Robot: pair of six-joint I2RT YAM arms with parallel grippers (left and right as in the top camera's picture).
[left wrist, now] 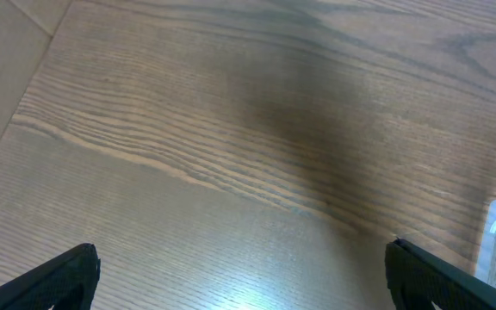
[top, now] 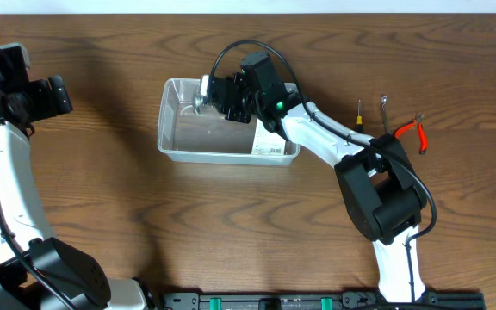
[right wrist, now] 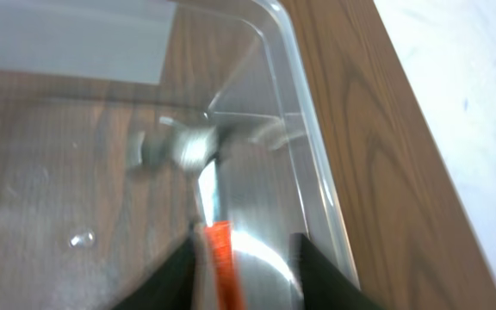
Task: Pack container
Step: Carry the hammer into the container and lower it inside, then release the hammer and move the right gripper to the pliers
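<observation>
Reaching over the far side of the container [top: 167, 120], the right tool [top: 218, 93] is seen from overhead, with its arm stretched in from the right. The container, a clear tub with rounded corners and a rim, is set on the wooden surface [top: 102, 207] near the middle, toward the far edge. A flat white box [top: 269, 145] is seen at the tub's right end.

In the right wrist view, the right tool [right wrist: 246, 245] is held at about the height of the container's rim. What looks like a small hammer [right wrist: 205, 176], with a metal head and an orange band on its shaft, is blurred between the fingers [right wrist: 175, 275]. The shaft is seen against one finger, with a gap to the other. The handle is not clamped, as the fingers are opening. The head is placed close to a corner of the tub.

To the right of the container, well apart from it, a slim screwdriver [top: 359, 112], a second thin metal implement [top: 384, 108] and red-handled pliers [top: 412, 129] are laid on the surface.

The left tool [top: 54, 95] is kept at the far left, away from the tub. In the left wrist view its fingers [left wrist: 67, 275] are spread wide apart, with nothing between them but bare wood.
</observation>
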